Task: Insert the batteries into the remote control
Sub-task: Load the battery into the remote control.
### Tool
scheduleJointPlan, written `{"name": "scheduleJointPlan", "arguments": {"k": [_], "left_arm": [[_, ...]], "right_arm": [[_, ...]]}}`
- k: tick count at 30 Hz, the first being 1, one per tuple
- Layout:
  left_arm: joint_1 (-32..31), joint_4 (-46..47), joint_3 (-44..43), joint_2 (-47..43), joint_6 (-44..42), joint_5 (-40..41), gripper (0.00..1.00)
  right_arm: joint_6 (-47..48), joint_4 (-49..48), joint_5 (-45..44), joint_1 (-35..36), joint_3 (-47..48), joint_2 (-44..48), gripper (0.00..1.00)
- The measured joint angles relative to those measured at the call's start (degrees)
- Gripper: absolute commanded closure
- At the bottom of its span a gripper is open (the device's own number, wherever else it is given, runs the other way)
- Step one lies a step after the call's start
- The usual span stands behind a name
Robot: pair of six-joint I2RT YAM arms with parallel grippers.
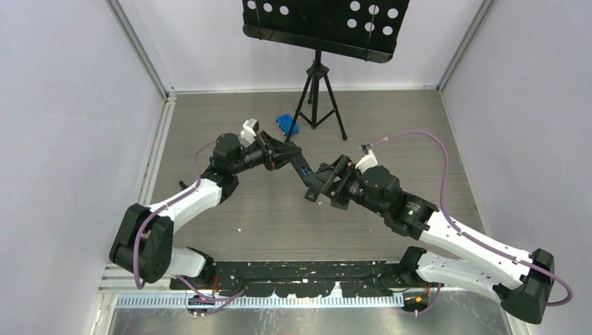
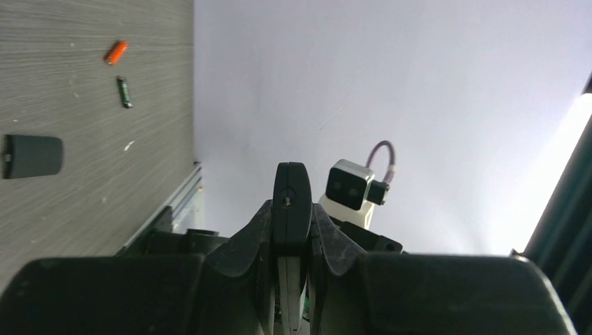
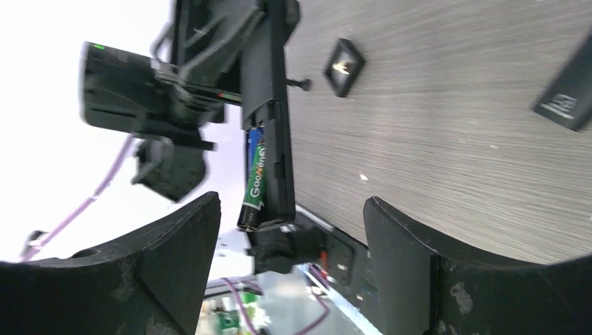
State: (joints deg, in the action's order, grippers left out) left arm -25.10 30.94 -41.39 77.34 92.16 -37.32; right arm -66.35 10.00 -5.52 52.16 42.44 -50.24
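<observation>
1. Loading is judged partly done: a green battery and a blue battery (image 3: 255,178) are seen seated in the open bay of the remote control (image 3: 269,77).
2. The bay is uncovered.
3. An orange battery (image 2: 116,51) and a dark green battery (image 2: 124,92) are seen lying on the tabletop (image 2: 70,209), near each other and well apart from the remote control.
4. The remote control is held off the tabletop, pinched across its sides by the left hand (image 2: 291,213), about midway between the two arms.
5. The right hand (image 3: 290,209) is spread wide with nothing gripped, just short of the bay end.
6. The long axis is judged to run from the left hand toward the right hand, with the bay end pointed at the right hand.
7. Left to do, by estimate: any remaining cell is to be fetched and seated, and the bay closed.
</observation>
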Motion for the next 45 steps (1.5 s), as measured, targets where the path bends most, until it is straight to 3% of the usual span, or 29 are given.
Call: {"name": "scheduleJointPlan", "arguments": {"k": [7,12,30,38,45], "left_arm": [[0.0,6.6,2.5,-0.2,7.6,1.8,1.0],[0.0,7.1,3.4,-1.5,9.6,2.9,1.0],[-0.5,7.3,4.3,-6.0,13.1,4.3,1.0],[-0.5,7.3,4.3,-6.1,12.9,4.3,1.0],[-0.5,6.9,4.3,-6.7,12.0,4.4,1.0]], "right_arm": [[-5.9,-14.1,-0.6,0.0,-4.2,3.3,0.21],[-8.3,-19.4,-1.0,0.0,-6.0,3.5,0.38],[-11.2,-23.6,-1.5,0.0,-6.1,0.0,0.5],[-12.0,-23.5,-1.5,0.0,-5.3,-0.4,0.68],[-13.4,-23.3,-1.5,0.0,-5.2,-1.4,0.77]]}}
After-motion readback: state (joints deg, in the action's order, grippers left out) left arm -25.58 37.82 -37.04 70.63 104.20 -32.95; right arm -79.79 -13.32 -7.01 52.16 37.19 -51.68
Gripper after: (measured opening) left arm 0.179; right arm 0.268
